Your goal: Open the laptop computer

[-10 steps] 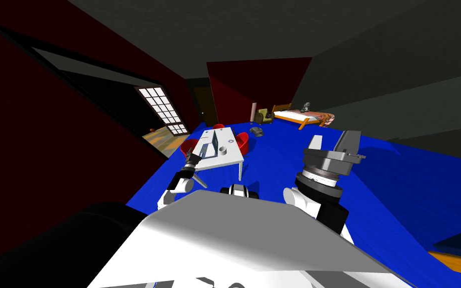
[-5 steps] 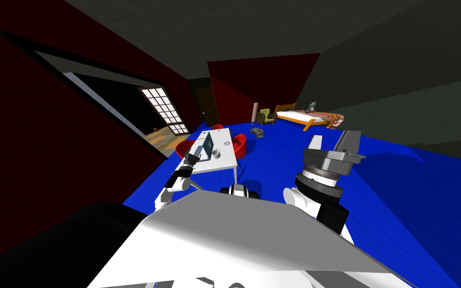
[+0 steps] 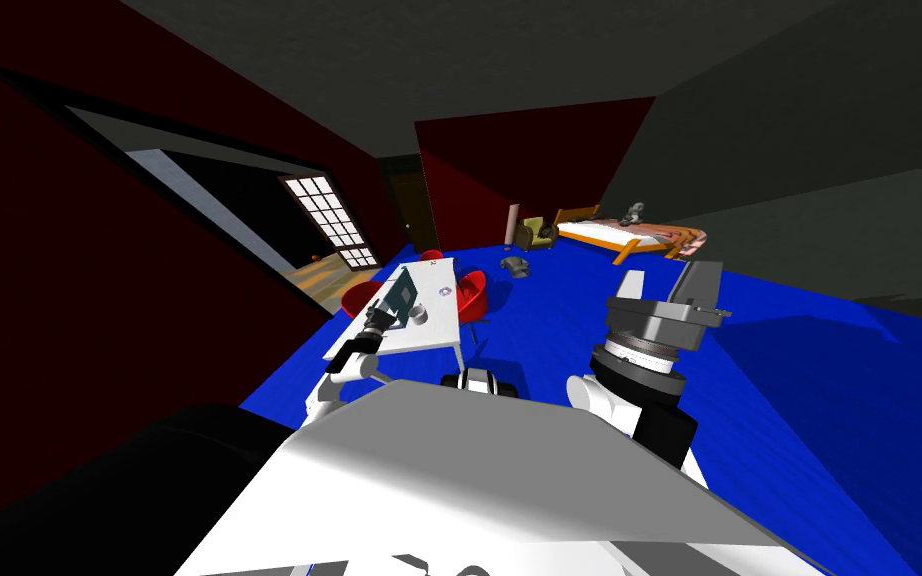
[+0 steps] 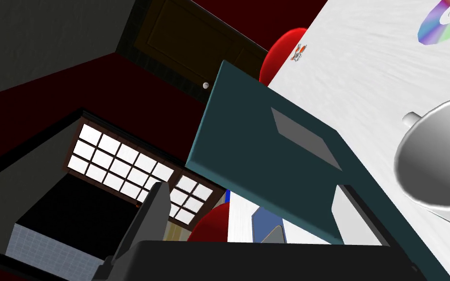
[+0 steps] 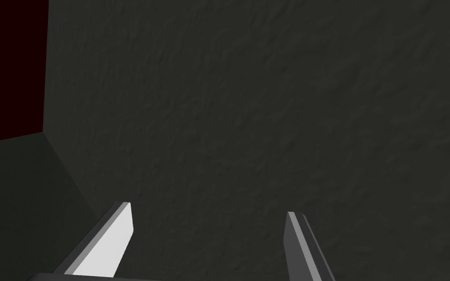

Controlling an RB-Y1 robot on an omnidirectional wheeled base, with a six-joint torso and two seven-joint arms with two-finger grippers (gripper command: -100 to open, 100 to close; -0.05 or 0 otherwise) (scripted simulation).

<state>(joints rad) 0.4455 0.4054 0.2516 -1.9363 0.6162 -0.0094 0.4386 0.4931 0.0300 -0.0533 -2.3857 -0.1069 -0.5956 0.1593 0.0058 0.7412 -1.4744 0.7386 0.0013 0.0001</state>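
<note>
On the white table (image 3: 441,335) stands a dark teal laptop (image 3: 401,292) with its lid (image 4: 268,146) raised and leaning forward over its base. My left gripper (image 3: 381,318) is at the lid's free edge, open. One of its fingers (image 4: 151,219) stands clear to the side of the lid, and the other shows in front of the lid's outer face. The laptop's base (image 4: 360,214) lies on the table just past the gripper body. My right gripper (image 3: 664,285) is held up high on the right, away from the table, open and empty (image 5: 209,219).
A white mug (image 4: 439,161) stands close beside the laptop, with a shiny disc (image 4: 446,22) further along the table. Red chairs (image 3: 472,292) flank the table. A bed (image 3: 629,235) is at the far wall, and blue floor (image 3: 569,310) spreads to the right.
The laptop lid has tilted further down toward its base, and my left gripper has followed it. My view has shifted, so the table now sits more to the left. The right arm has not moved.
</note>
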